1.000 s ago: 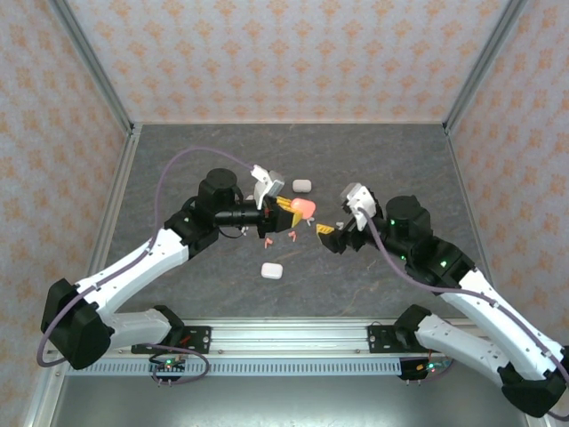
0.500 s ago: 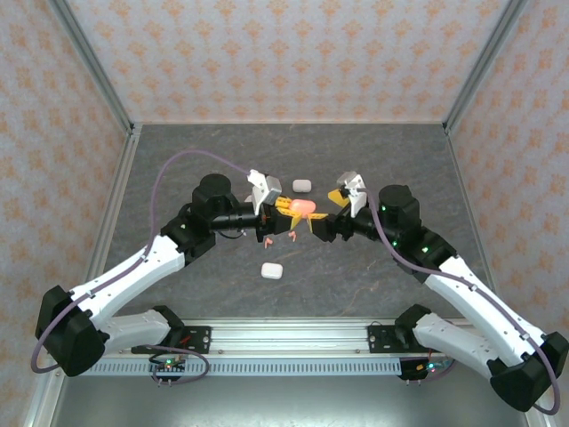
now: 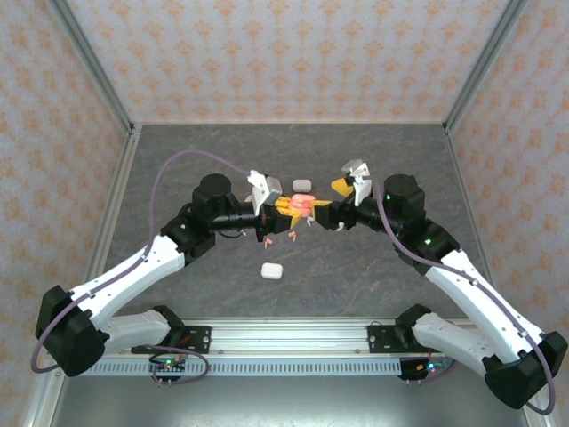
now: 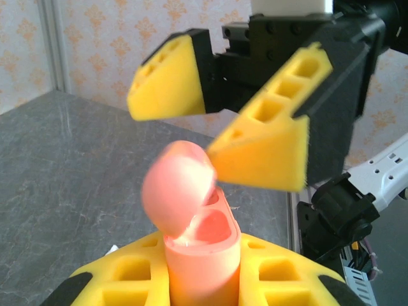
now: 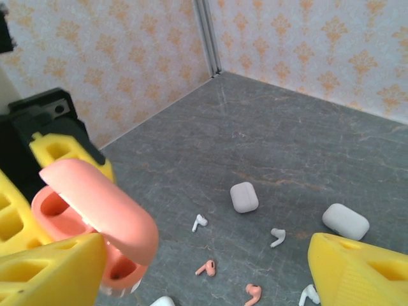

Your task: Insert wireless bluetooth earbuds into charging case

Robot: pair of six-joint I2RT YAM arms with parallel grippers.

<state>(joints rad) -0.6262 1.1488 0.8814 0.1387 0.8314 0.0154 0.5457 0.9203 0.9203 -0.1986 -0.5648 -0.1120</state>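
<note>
Grey stone-look table (image 3: 382, 285), boxed in by orange-patterned wallpaper (image 3: 267, 53). Nearest the arms sits a white case (image 3: 272, 270). Just past it are two pink earbuds (image 5: 205, 268) loose on the table, with white earbuds (image 5: 199, 222) near them. The left gripper (image 3: 286, 206) is clamped on the pink charging case (image 4: 201, 255) and holds it off the table. Its lid (image 4: 177, 188) is flipped open, I'd guess so the sockets face the other arm. The right gripper (image 3: 325, 213) is right at the lid, jaws spread wide and empty. A second white case (image 3: 302, 185) sits farther back.

Lab robot cell — patterned walls (image 3: 284, 53), grey tabletop (image 3: 204, 151), metal rail (image 3: 293, 334)
</note>
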